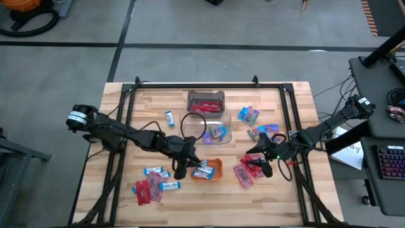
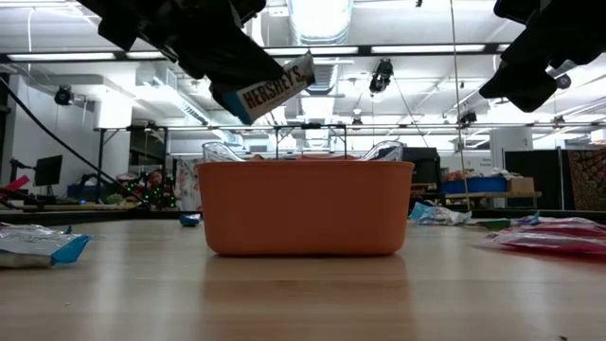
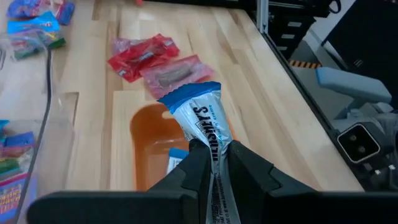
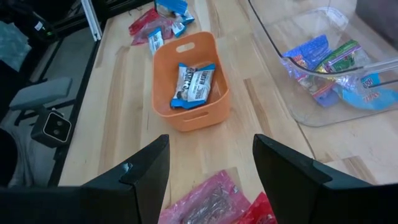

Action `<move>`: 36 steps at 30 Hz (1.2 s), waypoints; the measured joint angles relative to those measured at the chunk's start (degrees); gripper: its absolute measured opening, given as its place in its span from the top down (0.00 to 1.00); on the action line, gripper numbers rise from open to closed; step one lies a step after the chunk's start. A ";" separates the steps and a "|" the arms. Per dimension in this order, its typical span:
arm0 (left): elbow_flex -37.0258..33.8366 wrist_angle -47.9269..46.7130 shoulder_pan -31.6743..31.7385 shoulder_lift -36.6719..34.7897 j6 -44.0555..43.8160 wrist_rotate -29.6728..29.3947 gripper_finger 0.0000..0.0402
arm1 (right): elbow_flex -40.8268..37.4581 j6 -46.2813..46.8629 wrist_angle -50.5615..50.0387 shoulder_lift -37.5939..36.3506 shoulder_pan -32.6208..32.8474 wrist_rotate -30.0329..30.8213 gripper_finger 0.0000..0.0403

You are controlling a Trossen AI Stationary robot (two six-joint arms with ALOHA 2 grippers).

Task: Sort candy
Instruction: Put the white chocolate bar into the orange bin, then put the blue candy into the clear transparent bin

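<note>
Nearest the table-level camera stood the small orange tray (image 2: 305,206), broad wall on, with the left gripper (image 2: 230,87) hanging above its left rim. Pinched between the left gripper's (image 3: 214,163) two dark fingers: one blue-and-white bar (image 3: 202,124), clamped around its middle, long axis running straight out from the fingers and tipped slightly upward at the free end. Lay almost directly over the tray (image 3: 149,127), free end reaching past the tray's far rim, so judged a short drop away from joining the bars (image 4: 193,85) already inside. Seen from above, sat just left of the tray (image 1: 216,171), clearly the nearer arm to it. Right gripper (image 1: 258,164) hovered well to the tray's right, fingers spread wide and holding nothing, above the pink and red packets (image 1: 243,174). More candy remained loose: red packets (image 1: 147,189) and blue-and-white bars (image 1: 154,171) at the table's front left, crinkly wrappers (image 1: 249,114) toward the back right. Clear bins (image 1: 205,101) behind the tray held red and mixed sweets.
</note>
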 joint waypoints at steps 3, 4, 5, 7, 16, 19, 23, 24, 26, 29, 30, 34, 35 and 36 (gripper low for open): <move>0.40 0.07 -0.37 0.70 -0.20 -0.02 0.90 | -0.09 0.02 -0.02 0.00 0.00 0.00 0.45; 0.49 0.13 -0.40 1.05 -0.23 -0.04 0.90 | -0.09 0.04 0.00 0.00 0.00 0.00 0.45; 0.50 0.07 -0.41 1.46 -0.51 -0.08 0.90 | -0.09 0.04 0.10 0.00 0.00 0.00 0.45; 0.50 0.09 -0.41 2.46 -1.87 -0.37 0.90 | -0.09 0.04 0.58 0.00 0.00 0.00 0.45; 2.17 0.42 -0.39 6.74 -4.57 -0.47 0.90 | -0.10 0.50 0.88 0.02 0.00 0.00 0.45; 2.27 0.20 -0.39 6.92 -4.57 -0.46 0.90 | -0.10 2.11 1.07 0.02 0.00 0.00 0.45; 2.27 -0.82 -0.39 6.80 -4.84 -0.44 0.89 | -0.09 4.01 1.07 0.02 0.00 0.00 0.45; 2.27 -0.92 -0.39 6.76 -5.17 -0.42 0.87 | -0.12 4.22 1.08 0.02 0.00 0.01 0.45; 2.27 -1.15 -0.39 6.72 -5.74 -0.40 0.83 | -0.09 4.22 1.07 0.02 0.00 0.02 0.45; 2.27 -1.40 -0.39 6.72 -6.11 -0.39 0.76 | -0.12 4.22 1.09 0.02 0.00 0.02 0.45; 2.27 -1.38 -0.39 6.72 -6.27 -0.42 0.73 | -0.09 4.22 1.11 0.02 0.00 0.02 0.45; 2.27 -1.38 -0.39 6.72 -6.22 -0.42 0.61 | -0.09 4.24 1.25 0.02 0.00 0.04 0.45; 2.27 -1.38 -0.39 6.72 -6.19 -0.44 0.58 | -0.09 4.24 1.27 0.02 0.00 0.05 0.45; 2.27 -1.48 -0.32 6.69 -6.16 -0.44 0.56 | -0.09 4.25 1.27 0.02 0.00 0.17 0.45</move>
